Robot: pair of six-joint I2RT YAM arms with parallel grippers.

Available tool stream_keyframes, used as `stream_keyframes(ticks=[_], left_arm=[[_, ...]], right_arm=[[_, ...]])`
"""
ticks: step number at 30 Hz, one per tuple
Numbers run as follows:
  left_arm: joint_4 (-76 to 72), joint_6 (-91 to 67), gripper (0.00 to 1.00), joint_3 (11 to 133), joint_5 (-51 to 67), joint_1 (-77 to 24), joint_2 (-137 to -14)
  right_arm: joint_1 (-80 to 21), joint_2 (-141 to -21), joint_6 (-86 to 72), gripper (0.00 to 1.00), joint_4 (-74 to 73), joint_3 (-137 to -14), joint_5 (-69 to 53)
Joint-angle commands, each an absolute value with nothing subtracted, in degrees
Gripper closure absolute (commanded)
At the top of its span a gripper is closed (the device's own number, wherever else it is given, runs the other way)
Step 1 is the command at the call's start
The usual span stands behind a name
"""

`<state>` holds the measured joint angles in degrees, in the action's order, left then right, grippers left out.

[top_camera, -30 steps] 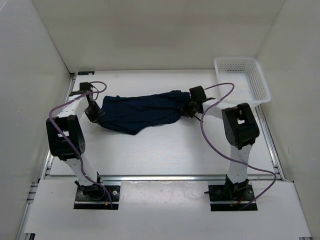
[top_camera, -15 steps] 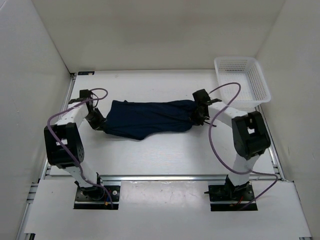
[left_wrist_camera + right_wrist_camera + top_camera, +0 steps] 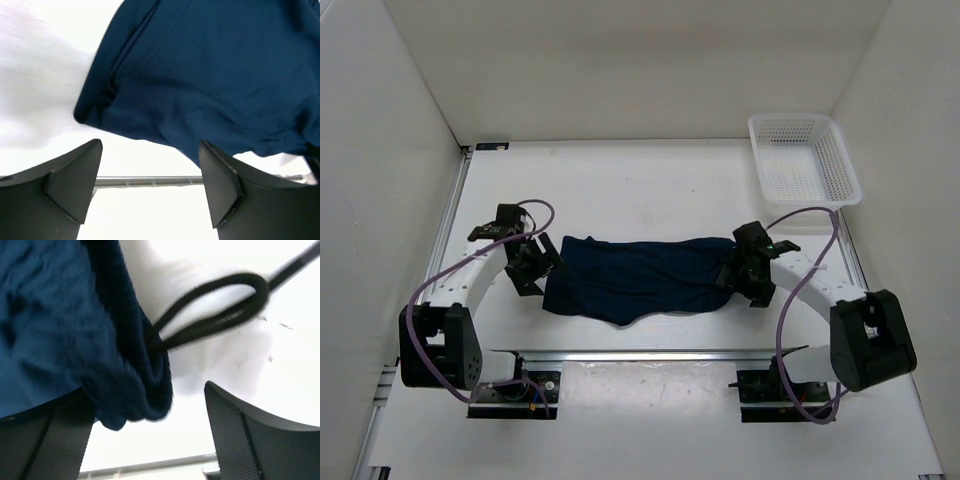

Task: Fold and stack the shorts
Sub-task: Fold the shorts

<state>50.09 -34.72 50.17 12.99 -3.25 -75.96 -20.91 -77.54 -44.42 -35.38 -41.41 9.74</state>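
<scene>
Looking down from the top cam, the navy shorts (image 3: 640,278) lay stretched flat left-to-right on the table (image 3: 640,190). They were near the front rail (image 3: 650,353) and well apart from the white mesh basket (image 3: 805,160) in the far right corner. The left gripper (image 3: 532,265) sat low at the shorts' left end, the right gripper (image 3: 745,272) at the right end. Both arms were reached out and bent inward, wrists close to the surface. Jaw state was hard to read from up there.

Left wrist cam: jaws stood wide apart w/ nothing between them. The cloth edge lay just past the fingertips (image 3: 75,180), not pinched. Fabric looked soft, light and limp w/ creases, so it prob. slumps unless held at two points.

Right wrist cam: jaws wide too, no pinch. The gathered waistband (image 3: 135,355) bunched against one finger (image 3: 60,440), and its drawstring (image 3: 220,300) looped loose on the table. I'd guess the waistband gives the thicker, surer hold, and the cord could snag. Best bet for a fold: take corners at one end, not mid-cloth.
</scene>
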Motion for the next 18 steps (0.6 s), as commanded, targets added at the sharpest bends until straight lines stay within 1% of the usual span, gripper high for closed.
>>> stream_keyframes(ticks=[1,5,8,11,13,14,16,17,18], left_arm=[[50.9,-35.8,0.09,52.6,11.2,-3.3,-74.1],[53.2,-33.8,0.09,58.7,7.8,-3.3,-74.1],[53.7,-33.1,0.1,60.8,7.0,-3.3,-75.3],[53.7,-32.6,0.13,61.4,6.5,-3.3,-76.0],[53.7,-32.6,0.13,62.0,6.5,-3.3,-76.7],[53.7,-32.6,0.14,62.0,6.5,-3.3,-76.7],[53.7,-32.1,0.14,62.5,6.5,-3.3,-76.7],[53.7,-32.1,0.14,62.5,6.5,-3.3,-76.7],[53.7,-32.1,0.14,62.5,6.5,-3.3,-77.3]], right_arm=[[-20.0,-71.9,-42.3,0.1,-37.0,-41.5,8.4],[-15.2,-68.9,-40.2,0.08,-38.3,-41.5,7.3],[-10.8,-68.4,-37.5,0.1,-35.3,-41.0,4.1],[-9.5,-72.5,-35.3,0.12,-29.1,-41.0,0.4],[-9.5,-76.6,-35.2,0.15,-25.7,-41.6,-3.2],[-10.4,-77.9,-35.2,0.17,-24.8,-42.1,-3.2],[-11.2,-81.2,-35.2,0.22,-22.3,-42.1,-3.2],[-11.9,-82.3,-35.2,0.25,-21.6,-42.1,-3.7],[-12.4,-84.3,-36.0,0.33,-21.6,-42.1,-3.0]])
